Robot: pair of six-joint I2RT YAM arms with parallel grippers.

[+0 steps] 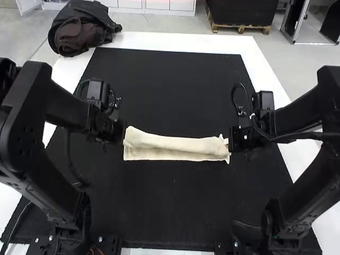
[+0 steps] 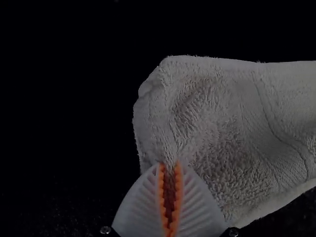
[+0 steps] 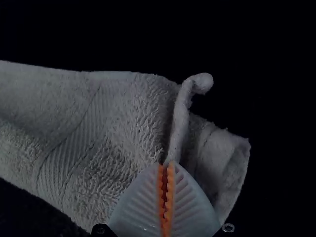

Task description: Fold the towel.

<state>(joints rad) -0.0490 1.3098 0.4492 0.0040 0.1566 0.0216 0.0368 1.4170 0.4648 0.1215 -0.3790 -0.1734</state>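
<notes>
The cream towel (image 1: 175,147) lies folded into a long narrow strip across the black mat. At the strip's left end is my left gripper (image 1: 123,139), and at its right end my right gripper (image 1: 229,144). In the left wrist view, my left gripper (image 2: 169,165) is closed on a pinch of the towel (image 2: 212,128) near its end. The right wrist view has my right gripper (image 3: 167,165) shut on a raised ridge of the towel (image 3: 113,128), with a rolled end beside it.
A black mat (image 1: 175,207) covers most of the white table (image 1: 159,41). At the table's far left corner lies a dark bundled bag or garment (image 1: 79,32). Both arms stand on either side of the towel.
</notes>
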